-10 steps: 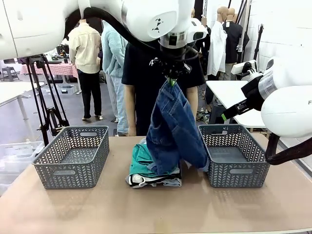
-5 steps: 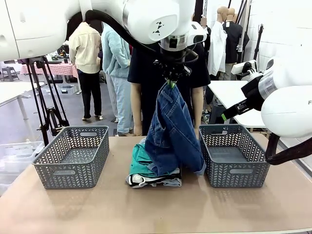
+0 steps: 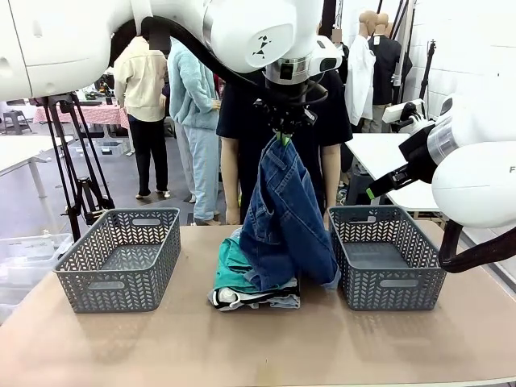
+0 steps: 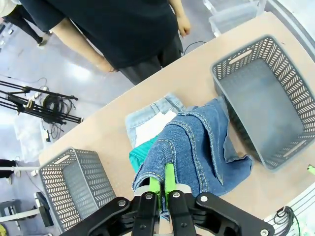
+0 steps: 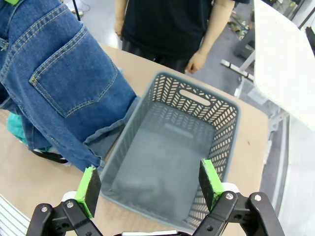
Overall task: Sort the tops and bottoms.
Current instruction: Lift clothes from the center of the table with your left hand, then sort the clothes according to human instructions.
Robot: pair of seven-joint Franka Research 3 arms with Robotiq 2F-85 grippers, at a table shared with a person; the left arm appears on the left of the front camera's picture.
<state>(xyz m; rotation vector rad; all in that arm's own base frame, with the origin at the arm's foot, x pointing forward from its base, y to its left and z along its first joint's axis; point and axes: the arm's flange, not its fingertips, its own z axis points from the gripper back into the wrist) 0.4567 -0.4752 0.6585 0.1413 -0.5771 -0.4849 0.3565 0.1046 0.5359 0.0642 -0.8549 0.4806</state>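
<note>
Denim first: the dark blue jeans point(image 3: 284, 218) hang from the left gripper point(image 3: 284, 131), whose green pads are clenched on a bunched fold at the garment's top. They are held high over the middle of the tan table point(image 3: 242, 347), likely to peel the cloth off the pile before carrying it to a basket.

Long axis near vertical. Pinched end up; the lower hem trails toward the robot's right, draped on the pile and lying against, or just beside, the wall of the right grey plastic lattice basket point(image 3: 387, 282). Back pocket faces the right wrist camera.

Beneath: folded teal-green shirt point(image 3: 232, 270), white shirt with black trim point(image 3: 230, 297), pale light-blue denim shorts point(image 4: 142, 115) poking out on the person's side.

Right gripper point(image 5: 149, 187) is spread wide, holding nothing, poised over the right basket. The left grey lattice basket point(image 3: 121, 266) holds no garment.
</note>
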